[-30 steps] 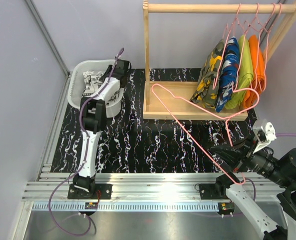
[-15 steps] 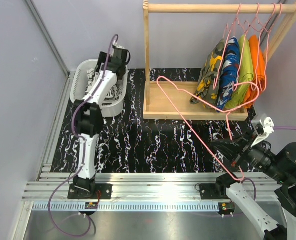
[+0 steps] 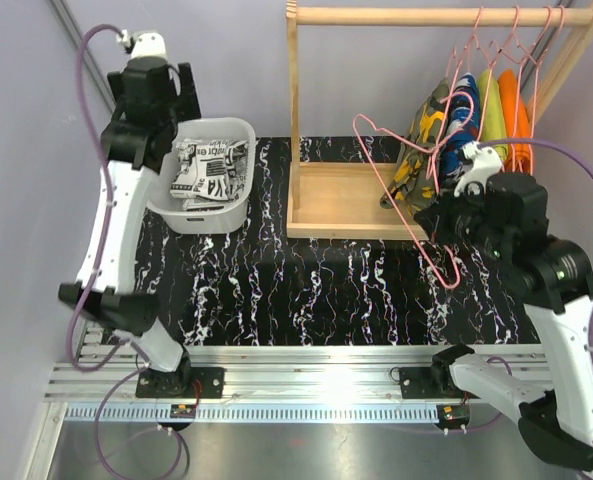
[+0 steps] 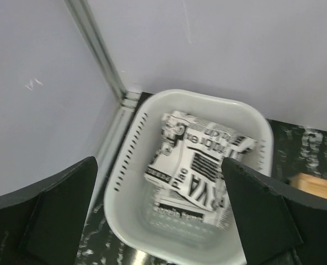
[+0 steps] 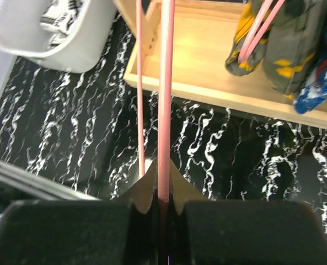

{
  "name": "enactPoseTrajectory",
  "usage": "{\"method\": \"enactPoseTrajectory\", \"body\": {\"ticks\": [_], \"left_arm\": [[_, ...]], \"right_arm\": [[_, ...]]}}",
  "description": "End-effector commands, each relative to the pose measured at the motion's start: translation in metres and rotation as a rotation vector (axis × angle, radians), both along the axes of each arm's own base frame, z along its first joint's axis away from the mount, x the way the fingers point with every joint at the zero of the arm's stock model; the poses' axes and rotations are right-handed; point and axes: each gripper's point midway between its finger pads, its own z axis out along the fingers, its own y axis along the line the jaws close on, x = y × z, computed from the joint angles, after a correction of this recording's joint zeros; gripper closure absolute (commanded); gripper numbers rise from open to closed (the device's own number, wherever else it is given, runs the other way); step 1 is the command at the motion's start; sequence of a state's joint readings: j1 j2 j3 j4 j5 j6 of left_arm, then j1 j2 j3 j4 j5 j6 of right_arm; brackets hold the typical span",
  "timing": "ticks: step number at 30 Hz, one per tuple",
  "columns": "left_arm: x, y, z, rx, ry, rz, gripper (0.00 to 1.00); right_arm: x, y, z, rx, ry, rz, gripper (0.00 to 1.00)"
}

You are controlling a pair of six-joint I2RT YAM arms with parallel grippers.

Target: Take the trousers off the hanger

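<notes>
The black-white print trousers (image 3: 208,172) (image 4: 199,165) lie crumpled in the white basket (image 3: 238,130) (image 4: 124,182). My left gripper (image 3: 163,112) (image 4: 157,165) hangs open high above the basket, holding nothing. My right gripper (image 3: 446,215) (image 5: 163,187) is shut on the wire of an empty pink hanger (image 3: 416,190) (image 5: 165,83), held up in front of the rack. The olive camouflage trousers (image 3: 423,150) (image 5: 295,49) and the blue print trousers (image 3: 463,110) (image 5: 317,88) hang on pink hangers from the wooden rail (image 3: 436,16).
A lime-green garment (image 3: 491,100) and an orange one (image 3: 516,100) hang at the rail's right end. The wooden rack has a flat base tray (image 3: 346,200) and an upright post (image 3: 293,110). Grey walls close in at the left and back.
My left gripper opened, left the black-white trousers in the basket and rose up and to the left. My right arm moved the empty hanger towards the rack.
</notes>
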State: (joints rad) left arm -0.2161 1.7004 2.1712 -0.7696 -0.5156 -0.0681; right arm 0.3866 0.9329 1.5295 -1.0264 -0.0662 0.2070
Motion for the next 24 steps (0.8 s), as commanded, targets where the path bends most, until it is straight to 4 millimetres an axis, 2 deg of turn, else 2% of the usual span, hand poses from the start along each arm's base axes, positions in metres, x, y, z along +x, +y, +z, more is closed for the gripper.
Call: {"method": "enactPoseTrajectory", "body": {"ticks": [1, 2, 3, 5, 6, 8, 10, 12, 13, 15, 16, 19, 20, 22, 24], "left_arm": [[-0.056, -0.025, 0.012, -0.214, -0.045, -0.139, 0.01], [-0.068, -0.027, 0.010, -0.258, -0.054, -0.146, 0.01], [-0.093, -0.029, 0.009, -0.288, -0.066, -0.179, 0.01], [-0.111, -0.033, 0.000, -0.341, -0.076, -0.205, 0.01], [-0.131, -0.036, -0.014, -0.360, -0.059, -0.234, 0.01], [-0.147, -0.037, -0.026, -0.377, -0.054, -0.251, 0.01], [-0.167, -0.036, -0.056, -0.375, -0.010, -0.260, 0.01], [-0.177, -0.038, -0.077, -0.369, 0.021, -0.284, 0.01], [-0.186, -0.037, -0.096, -0.364, 0.043, -0.287, 0.01], [-0.195, -0.036, -0.107, -0.353, 0.052, -0.303, 0.01], [-0.203, -0.036, -0.120, -0.350, 0.066, -0.308, 0.01], [-0.214, -0.036, -0.131, -0.336, 0.062, -0.334, 0.01], [-0.221, -0.034, -0.138, -0.322, 0.061, -0.340, 0.01], [-0.224, -0.029, -0.143, -0.312, 0.048, -0.326, 0.01], [-0.228, -0.027, -0.156, -0.298, 0.051, -0.323, 0.01]], "right_arm": [[0.021, -0.013, 0.028, -0.020, -0.058, -0.115, 1.00], [0.026, -0.013, 0.031, -0.025, -0.057, -0.124, 1.00], [0.036, -0.011, 0.035, -0.030, -0.056, -0.133, 1.00], [0.054, -0.015, 0.042, -0.061, -0.070, -0.181, 1.00], [0.059, -0.014, 0.046, -0.067, -0.081, -0.188, 1.00], [0.074, -0.015, 0.055, -0.097, -0.101, -0.223, 1.00], [0.082, -0.017, 0.062, -0.137, -0.126, -0.266, 1.00], [0.097, -0.013, 0.071, -0.161, -0.148, -0.277, 1.00], [0.103, -0.013, 0.073, -0.176, -0.152, -0.295, 1.00], [0.117, -0.009, 0.081, -0.191, -0.170, -0.314, 1.00], [0.124, -0.007, 0.086, -0.189, -0.190, -0.322, 1.00], [0.143, 0.002, 0.091, -0.196, -0.205, -0.325, 1.00], [0.152, 0.013, 0.092, -0.208, -0.208, -0.310, 1.00], [0.161, 0.020, 0.095, -0.219, -0.225, -0.316, 1.00], [0.174, 0.029, 0.097, -0.231, -0.246, -0.325, 1.00]]}}
